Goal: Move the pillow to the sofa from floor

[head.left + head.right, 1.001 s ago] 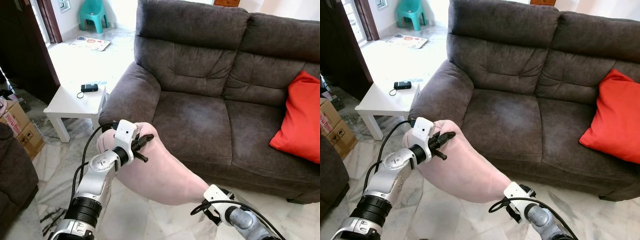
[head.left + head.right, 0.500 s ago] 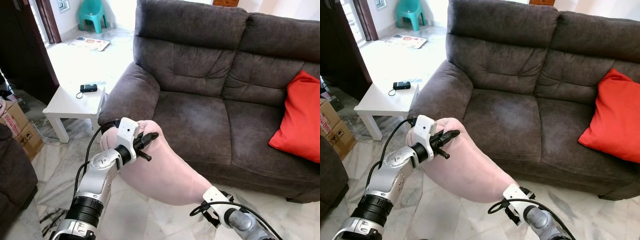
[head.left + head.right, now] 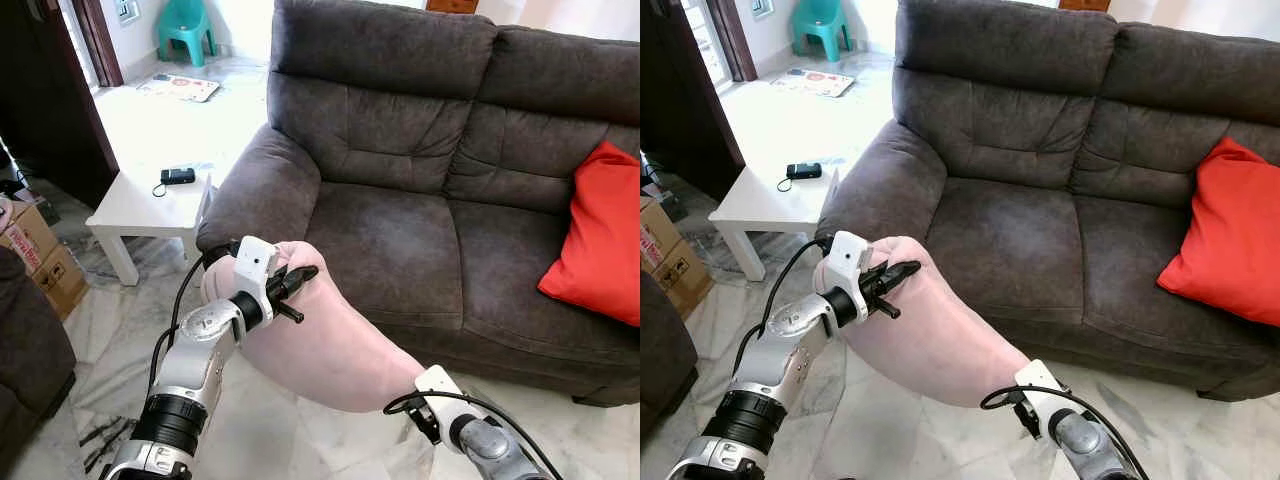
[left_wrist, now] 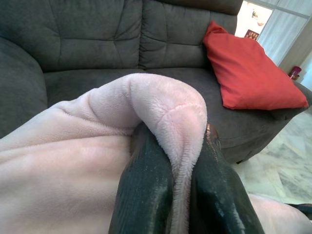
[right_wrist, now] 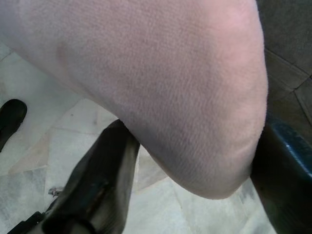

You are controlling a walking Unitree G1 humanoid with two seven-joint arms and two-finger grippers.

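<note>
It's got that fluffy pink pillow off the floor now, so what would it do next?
Probably carry it forward over the dark grey fabric sofa: the left hand pinches the soft pink pillow, the right hand straddles its other end, and it hangs before the seat.

You have the grey sofa (image 3: 400,230) upper right, carrying a red cushion (image 3: 598,235); the white bench (image 3: 145,210) at left holds a black device (image 3: 179,177).

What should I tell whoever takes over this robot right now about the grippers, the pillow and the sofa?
Left gripper: shut on a fold at the pillow's upper end.
Right gripper: fingers straddle the pillow's lower end; not clear they are clamped.
Pillow: pink, held off the floor between both arms, in front of the sofa near its left armrest.
Done: pillow lifted.
Left: carry it over the seat edge, set it on the left cushion, release. A red cushion sits at the right end.
</note>
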